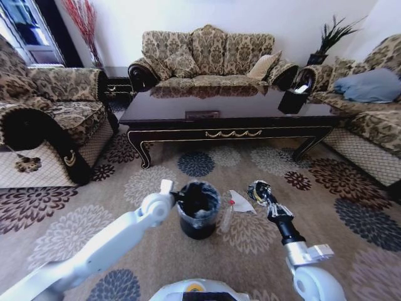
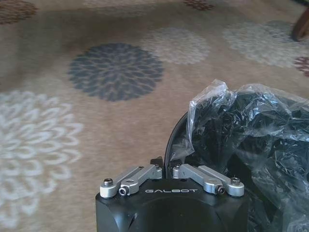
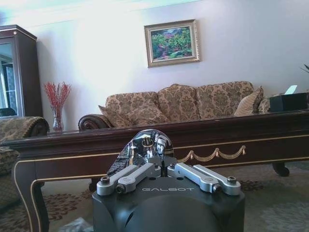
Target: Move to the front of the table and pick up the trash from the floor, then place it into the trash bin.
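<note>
The black trash bin (image 1: 198,212), lined with a clear bag (image 2: 241,140), stands on the flowered carpet (image 1: 75,232) in front of the dark table (image 1: 238,108). My left gripper (image 1: 177,196) is shut on its rim (image 2: 170,140). My right gripper (image 1: 263,195) hangs just to the bin's right, above the carpet, shut on a dark shiny wrapper (image 1: 258,189) that stands up between its fingers (image 3: 147,147). A white sheet lies on the carpet between bin and right gripper. A clear bottle (image 1: 225,218) lies against the bin's right side.
The table's front apron with gold trim (image 3: 212,154) runs across close ahead. Sofas surround it: one at the back (image 1: 207,56), one left (image 1: 44,106), one right (image 1: 369,94). A black tissue holder (image 1: 293,99) sits on the table's right end. Open carpet lies to both sides.
</note>
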Tool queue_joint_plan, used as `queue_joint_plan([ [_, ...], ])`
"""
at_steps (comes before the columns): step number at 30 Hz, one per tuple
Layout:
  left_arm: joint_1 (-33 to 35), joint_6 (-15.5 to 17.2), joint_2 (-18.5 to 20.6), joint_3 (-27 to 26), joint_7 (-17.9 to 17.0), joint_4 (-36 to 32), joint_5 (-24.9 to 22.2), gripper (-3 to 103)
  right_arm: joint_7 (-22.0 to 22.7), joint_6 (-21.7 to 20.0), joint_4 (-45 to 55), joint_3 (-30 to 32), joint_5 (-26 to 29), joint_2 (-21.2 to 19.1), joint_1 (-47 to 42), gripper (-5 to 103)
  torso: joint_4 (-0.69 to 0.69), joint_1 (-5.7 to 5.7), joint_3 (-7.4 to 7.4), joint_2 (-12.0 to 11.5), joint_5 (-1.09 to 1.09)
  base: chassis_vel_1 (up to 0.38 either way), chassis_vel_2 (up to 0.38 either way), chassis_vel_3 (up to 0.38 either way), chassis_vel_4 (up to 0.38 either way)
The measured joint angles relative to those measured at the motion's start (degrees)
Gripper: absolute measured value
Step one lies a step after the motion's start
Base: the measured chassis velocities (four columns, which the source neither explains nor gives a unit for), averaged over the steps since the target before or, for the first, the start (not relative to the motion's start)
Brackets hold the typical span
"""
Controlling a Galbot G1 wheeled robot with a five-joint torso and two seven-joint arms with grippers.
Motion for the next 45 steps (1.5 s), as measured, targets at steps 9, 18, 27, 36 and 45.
queue_joint_plan([
  [9,-4.86,0.35,-3.64,5.0,-1.41,2.36,-1.93,4,-0.76,0.29,-0.58,-3.54,-3.28,0.22,-0.94,2,0.01,0.0,-0.01,0.0,0.01,0.0,0.0,0.0,0.0],
  [18,-5.24,0.35,-8.46,6.48,-2.67,5.63,-2.19,4,-0.92,1.53,-2.32,-7.7,-7.74,1.36,-1.34,2,0.01,0.0,0.0,0.0,-0.01,0.0,0.0,0.0,0.0],
  [27,-4.77,0.35,-7.31,6.1,-3.23,3.38,-2.44,4,-1.2,1.78,-2.57,-8.74,-10.29,1.67,-1.7,16,0.01,0.0,-0.01,0.0,-0.01,0.0,0.0,0.0,0.0],
  [36,-2.52,0.35,-5.38,4.81,-3.28,1.74,-2.27,4,-1.42,2.2,-3.69,-9.37,-10.56,2.15,-1.19,44,0.01,0.0,-0.01,0.0,-0.01,0.0,0.0,0.0,0.0],
  [45,-1.75,0.41,-1.85,0.68,-2.99,-0.06,-2.41,4,-0.93,2.26,-3.99,-8.27,-8.03,2.71,-0.44,76,0.0,0.0,0.0,0.0,-0.02,0.0,0.0,0.0,0.0],
])
